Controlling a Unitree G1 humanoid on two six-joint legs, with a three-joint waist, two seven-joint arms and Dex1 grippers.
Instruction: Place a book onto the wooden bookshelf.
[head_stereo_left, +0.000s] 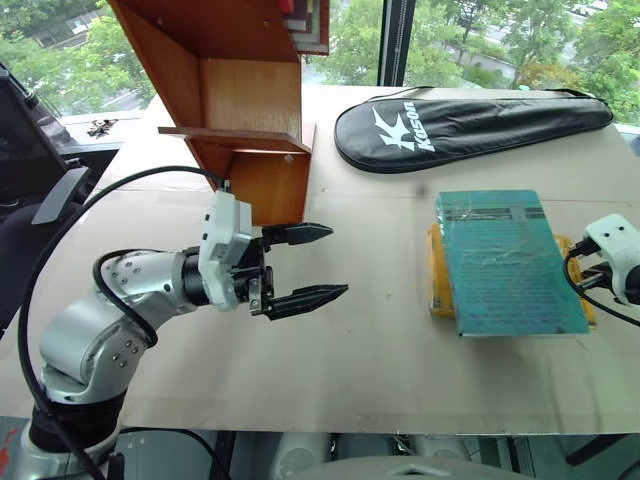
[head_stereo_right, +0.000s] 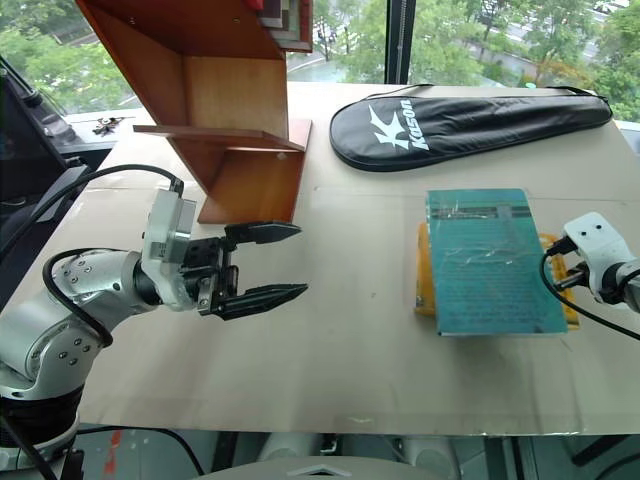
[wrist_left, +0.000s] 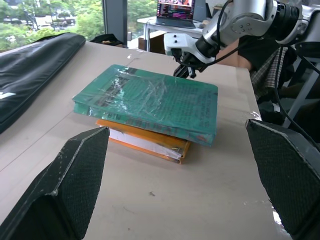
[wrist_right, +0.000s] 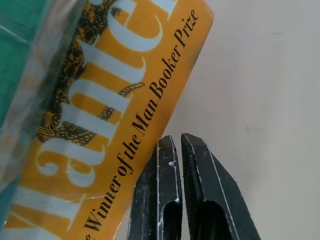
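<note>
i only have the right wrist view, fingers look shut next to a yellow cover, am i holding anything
Observer: No. The right gripper is shut on nothing, beside the yellow book.
Operator: wheres the teal one
Observer: The book lies flat on top of the yellow one.
Operator: left arm?
Observer: The left gripper is open above the table, empty, pointing toward the books.
Operator: shelf?
Observer: The wooden bookshelf stands at the table's far left.

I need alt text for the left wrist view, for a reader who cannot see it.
A teal-green book lies on a yellow book on the table. The right gripper, fingers shut, reaches down at the stack's far edge. The left gripper's open black fingers frame the foreground.
</note>
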